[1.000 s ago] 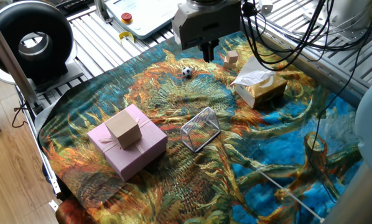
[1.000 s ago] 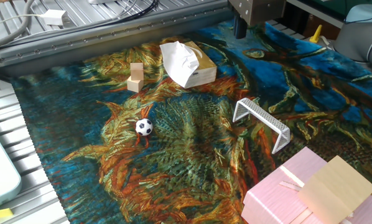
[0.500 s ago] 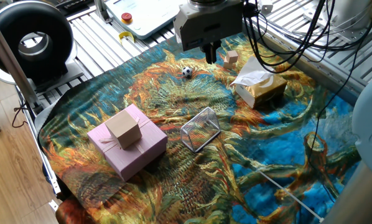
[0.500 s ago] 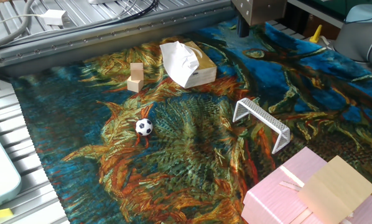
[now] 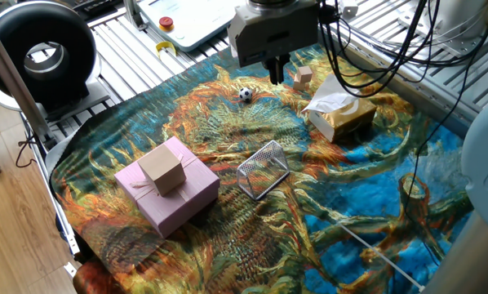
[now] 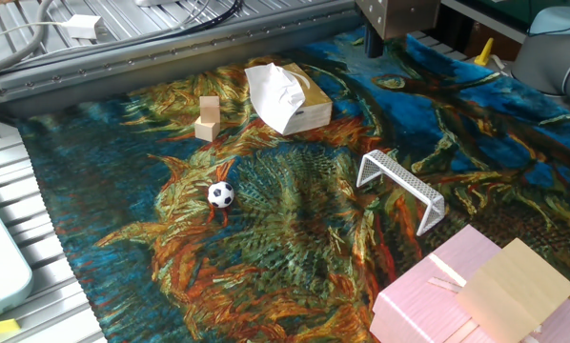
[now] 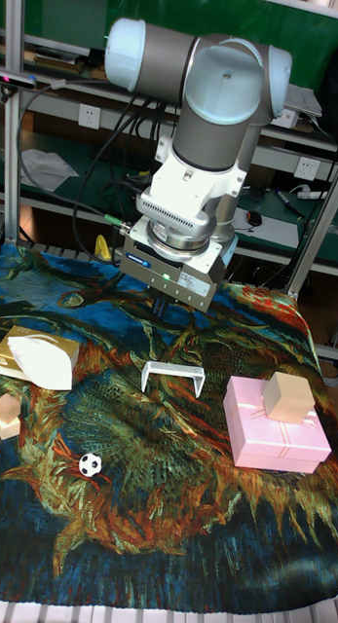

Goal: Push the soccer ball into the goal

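The gripper [image 5: 275,72] hangs above the cloth with nothing in it, its fingers seemingly together. The soccer ball [image 6: 221,194] lies well apart from the goal [image 6: 401,185]. Approach stage: the next move should drop behind the ball's far side, then sweep it goalward.

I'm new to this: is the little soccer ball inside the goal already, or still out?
Out. The soccer ball lies on open cloth, well apart from the goal, whose mouth holds nothing.

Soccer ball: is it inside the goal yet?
No, the soccer ball sits on the cloth, well apart from the goal.
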Tool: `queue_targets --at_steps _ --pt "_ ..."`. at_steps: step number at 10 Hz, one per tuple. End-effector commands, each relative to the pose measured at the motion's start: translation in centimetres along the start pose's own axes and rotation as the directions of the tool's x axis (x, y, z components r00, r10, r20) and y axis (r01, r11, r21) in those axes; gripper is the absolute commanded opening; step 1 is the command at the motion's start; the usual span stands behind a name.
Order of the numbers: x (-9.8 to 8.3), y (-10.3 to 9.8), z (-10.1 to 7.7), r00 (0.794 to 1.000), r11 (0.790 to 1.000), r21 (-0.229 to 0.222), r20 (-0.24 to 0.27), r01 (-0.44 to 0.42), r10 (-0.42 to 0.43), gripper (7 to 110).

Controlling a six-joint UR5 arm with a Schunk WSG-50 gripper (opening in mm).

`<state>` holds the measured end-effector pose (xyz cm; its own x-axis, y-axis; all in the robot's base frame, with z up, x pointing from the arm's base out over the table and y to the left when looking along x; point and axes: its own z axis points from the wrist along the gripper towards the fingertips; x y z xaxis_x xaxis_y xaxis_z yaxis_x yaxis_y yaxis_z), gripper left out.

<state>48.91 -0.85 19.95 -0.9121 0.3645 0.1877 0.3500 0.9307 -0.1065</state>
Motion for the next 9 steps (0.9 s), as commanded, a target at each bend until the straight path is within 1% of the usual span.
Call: queue_targets --at_steps 1,2,3,4,5,6,7,8,9 --pt "-0.1 0.3 -0.1 1.0 1.0 -0.015 0.003 0.015 -0.015 7" --pt "-0.1 0.3 -0.1 1.0 1.0 -0.015 0.004 0.015 -0.015 7" --pt "-0.4 0.5 -0.1 1.0 1.0 -0.024 0.017 -0.021 0.021 7" --pt "-0.4 0.5 -0.1 0.998 0.998 -0.024 0.015 -0.059 0.059 7" --pt "-1.8 2.1 -0.3 0.997 0.996 -0.085 0.075 0.033 -0.027 7" --pt "-3.1 2.5 -0.4 0.991 0.994 -0.098 0.129 0.047 -0.034 7" --pt "-3.8 1.1 -0.4 0.987 0.998 -0.04 0.154 0.045 -0.038 7" --pt "-3.3 0.1 -0.3 0.991 1.0 -0.004 0.133 0.015 -0.015 7" --pt "-3.1 -0.1 -0.3 0.991 0.999 -0.004 0.125 -0.047 0.047 7"
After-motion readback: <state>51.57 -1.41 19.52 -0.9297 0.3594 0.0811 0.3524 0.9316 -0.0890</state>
